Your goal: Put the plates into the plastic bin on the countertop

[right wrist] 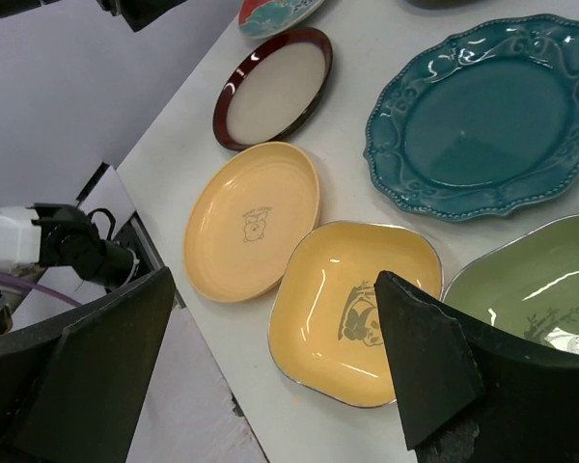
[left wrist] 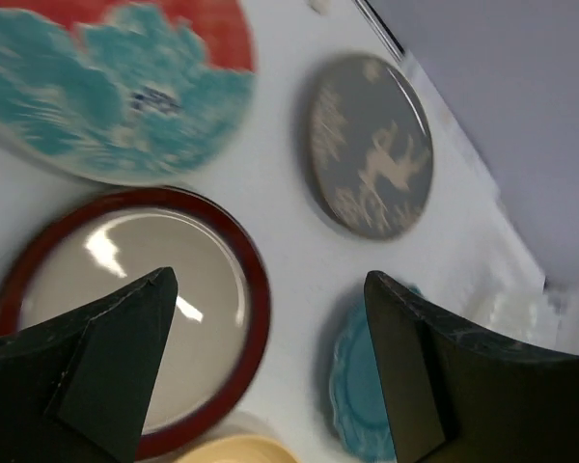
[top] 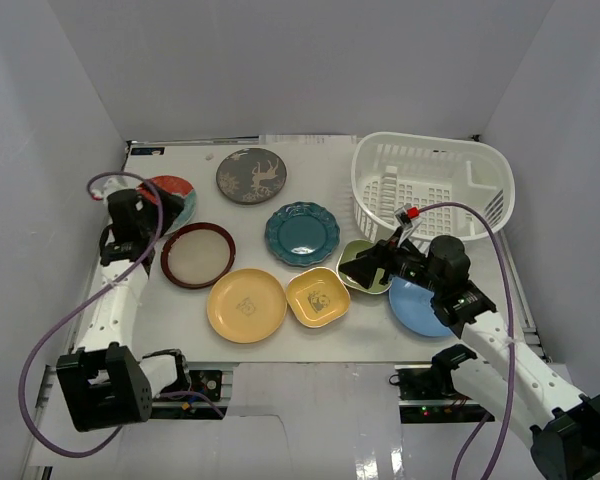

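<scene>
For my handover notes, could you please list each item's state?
Plastic bin: empty.
Left gripper: open, empty.
Right gripper: open, empty.
Red-patterned plate: unbinned.
Dark grey plate: unbinned.
Brown-rimmed plate: unbinned.
Teal plate: unbinned.
Round yellow plate: unbinned.
Square yellow plate: unbinned.
Green plate: unbinned.
Light blue plate: unbinned.

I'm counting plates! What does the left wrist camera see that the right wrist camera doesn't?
Only left wrist: the deer picture on the dark grey plate. Only right wrist: the square yellow plate and the green plate. Both: the brown-rimmed cream plate, the teal plate, the red-patterned plate and the round yellow plate, though the left wrist catches just the yellow one's edge.
</scene>
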